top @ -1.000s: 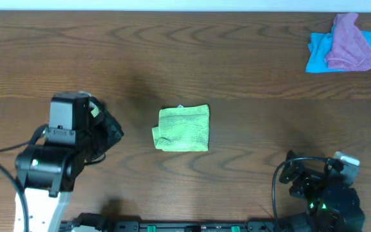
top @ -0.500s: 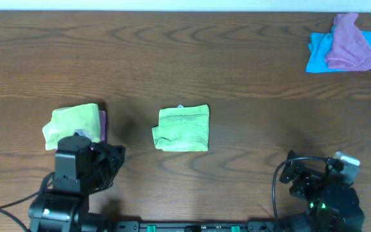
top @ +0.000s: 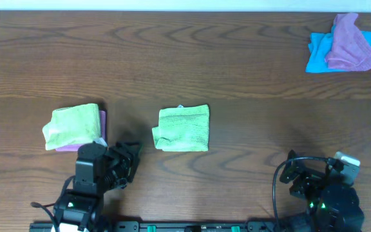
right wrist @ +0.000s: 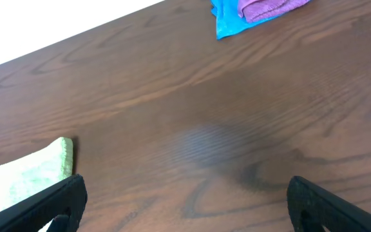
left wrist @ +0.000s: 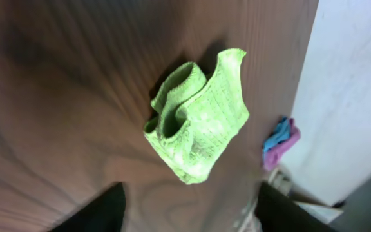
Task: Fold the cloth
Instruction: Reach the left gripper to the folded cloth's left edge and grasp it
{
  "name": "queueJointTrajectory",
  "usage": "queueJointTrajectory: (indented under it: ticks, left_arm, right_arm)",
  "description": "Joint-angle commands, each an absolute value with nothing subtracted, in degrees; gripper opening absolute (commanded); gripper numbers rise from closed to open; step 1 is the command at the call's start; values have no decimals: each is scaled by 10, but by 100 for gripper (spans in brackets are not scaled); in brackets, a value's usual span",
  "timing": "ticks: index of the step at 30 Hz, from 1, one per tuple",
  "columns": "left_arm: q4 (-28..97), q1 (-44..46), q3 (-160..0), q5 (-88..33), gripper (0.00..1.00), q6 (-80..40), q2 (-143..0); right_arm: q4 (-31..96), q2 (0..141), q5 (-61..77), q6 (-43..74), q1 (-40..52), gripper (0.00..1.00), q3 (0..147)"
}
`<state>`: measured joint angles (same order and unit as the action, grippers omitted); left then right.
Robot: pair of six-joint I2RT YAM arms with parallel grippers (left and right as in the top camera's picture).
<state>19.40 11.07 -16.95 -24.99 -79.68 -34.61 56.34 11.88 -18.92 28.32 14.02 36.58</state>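
Folded cloth [top: 183, 129] lying on the desk [top: 237, 64], midway between its left and right edges. Left hand [left wrist: 185, 209] spread, empty, apart from the cloth. Right hand [right wrist: 187, 206] spread, empty, near the front right corner.

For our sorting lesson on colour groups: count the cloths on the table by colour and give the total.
Green: 2, the centre green cloth and the left green cloth
Purple: 2, the far purple cloth and the near purple cloth, mostly covered
Blue: 1, the blue cloth
Total: 5
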Motion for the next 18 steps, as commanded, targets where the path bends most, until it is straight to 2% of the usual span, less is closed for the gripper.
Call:
queueJointTrajectory:
  ticks: [1,4,6,18]
  left_arm:
    - [180,123,-159,-244,81,-831,-347]
    - [173,131,-154,-237,98,-850,-359]
    - [157,136,-149,-236,95,-855,-373]
    - [-70,199,-140,-236,95,-890,-568]
  right_arm:
    - [564,116,-195,293,131,99,363]
    - [564,116,-195,293,131,99,363]
    - [564,116,-195,293,131,99,363]
    - [564,116,-195,293,131,99,363]
